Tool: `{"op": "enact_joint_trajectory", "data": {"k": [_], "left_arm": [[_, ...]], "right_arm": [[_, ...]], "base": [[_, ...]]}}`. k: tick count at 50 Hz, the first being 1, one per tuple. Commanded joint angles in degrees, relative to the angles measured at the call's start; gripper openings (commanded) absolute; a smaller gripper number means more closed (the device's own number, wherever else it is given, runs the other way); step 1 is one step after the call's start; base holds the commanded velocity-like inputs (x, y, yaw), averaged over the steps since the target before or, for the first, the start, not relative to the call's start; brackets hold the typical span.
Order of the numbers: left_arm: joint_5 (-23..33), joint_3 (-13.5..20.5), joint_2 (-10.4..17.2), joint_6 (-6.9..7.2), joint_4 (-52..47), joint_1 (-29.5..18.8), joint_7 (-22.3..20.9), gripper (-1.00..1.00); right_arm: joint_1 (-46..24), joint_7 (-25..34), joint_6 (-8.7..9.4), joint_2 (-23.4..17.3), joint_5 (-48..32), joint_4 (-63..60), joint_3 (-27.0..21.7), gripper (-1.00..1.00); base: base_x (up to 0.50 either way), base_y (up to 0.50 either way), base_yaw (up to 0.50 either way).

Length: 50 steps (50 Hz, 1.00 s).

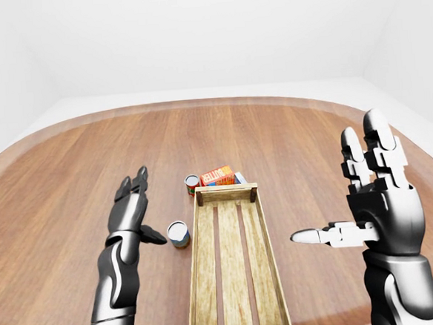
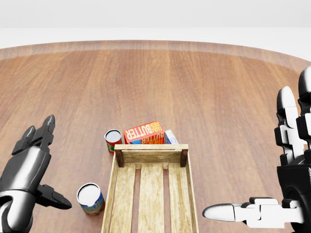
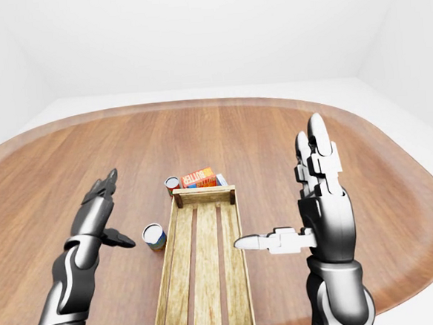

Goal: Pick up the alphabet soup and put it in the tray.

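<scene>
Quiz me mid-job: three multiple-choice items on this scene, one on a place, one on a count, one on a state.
1. In the head view, the blue-labelled can stands where?
A. inside the tray
B. left of the tray
C. on the butter box

2. How many cans show?
A. two
B. one
C. four

3. The left hand is:
A. shut on a can
B. out of view
C. open, holding nothing

Key: 1 B, it sits on the table beside the tray's left wall. 2 A, that one plus the red can. 3 C, its fingers are spread apart from the can.
</scene>
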Motion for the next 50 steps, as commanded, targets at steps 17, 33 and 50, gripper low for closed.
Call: {"op": "enact_joint_trajectory", "data": {"k": [17,33,50], "left_arm": [[13.72,-7.77,0.91,-3.18,32.06,-12.4,9.9,1.0],[11.45,-9.55,1.37,-8.39,47.54,-17.45,11.84,1.0],[7.01,-10.42,1.31,-9.82,59.32,-22.35,13.01,1.0]], "right_arm": [[-0.31,-0.18,0.0,-0.04,0.66,-0.29,-0.37,1.0],[-0.12,-0.67,0.0,-0.02,0.19,-0.17,0.3,1.0],[-0.22,-0.87,0.0,-0.03,0.06,-0.2,0.38,1.0]], "base": [[0.0,0.0,0.0],[0.0,0.0,0.0],[0.0,0.0,0.0]]}}
